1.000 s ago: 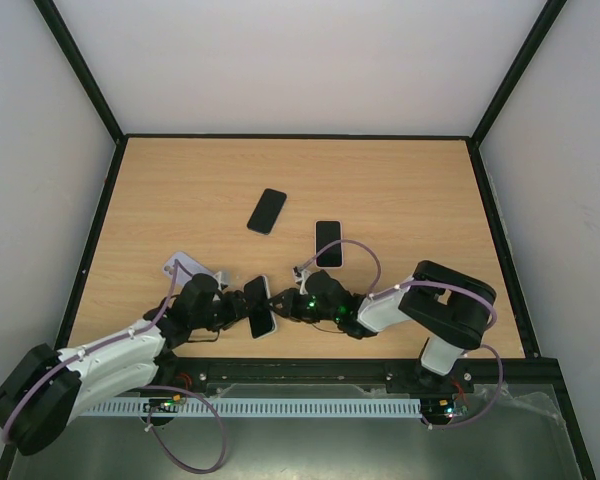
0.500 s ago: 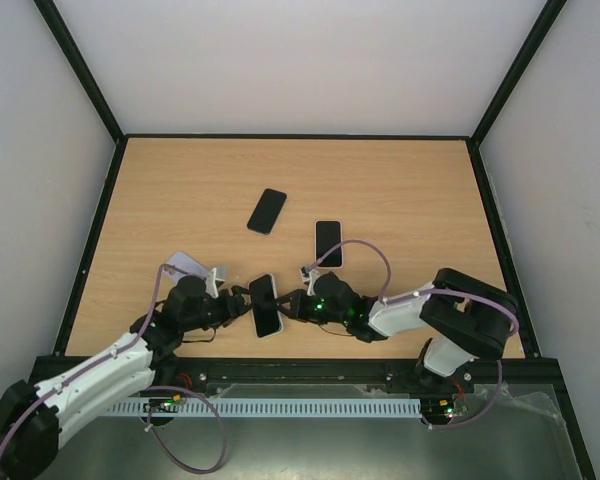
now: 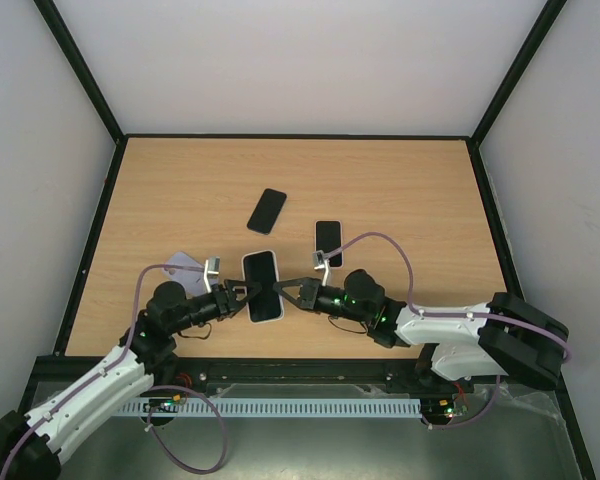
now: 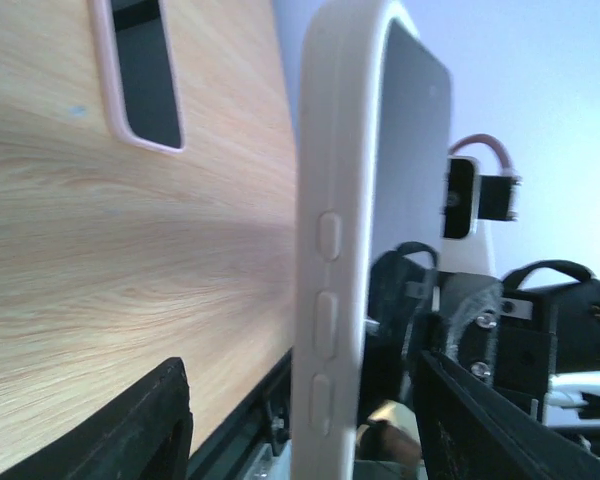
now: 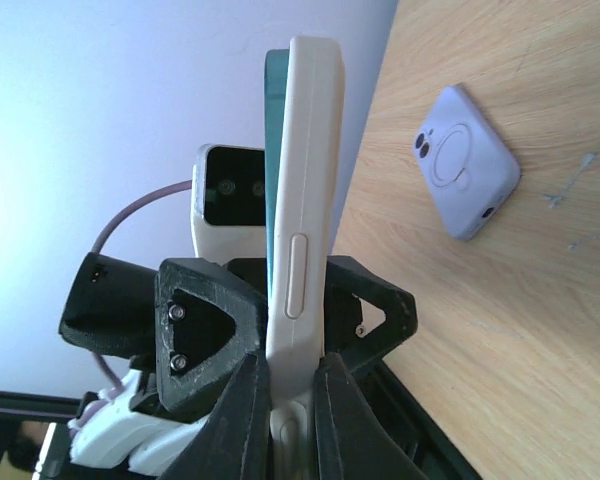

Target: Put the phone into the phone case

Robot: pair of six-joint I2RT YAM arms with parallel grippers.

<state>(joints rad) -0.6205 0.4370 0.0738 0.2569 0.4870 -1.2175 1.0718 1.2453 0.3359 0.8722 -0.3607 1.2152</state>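
White arms (image 3: 110, 370) with black joints, looping lilac cables (image 3: 380, 238), black triangular left end effector (image 3: 238, 292)

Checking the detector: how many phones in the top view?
3. Black phone lying mid-table; pale-rimmed phone right of it; white-cased phone gripped by the right tool, left tool open around it. Lavender case lies back up, may hide another.

A cream phone case (image 5: 302, 150), a lilac case (image 5: 467, 160), a black phone (image 3: 267, 210), pale wood-grain table (image 3: 410, 190)
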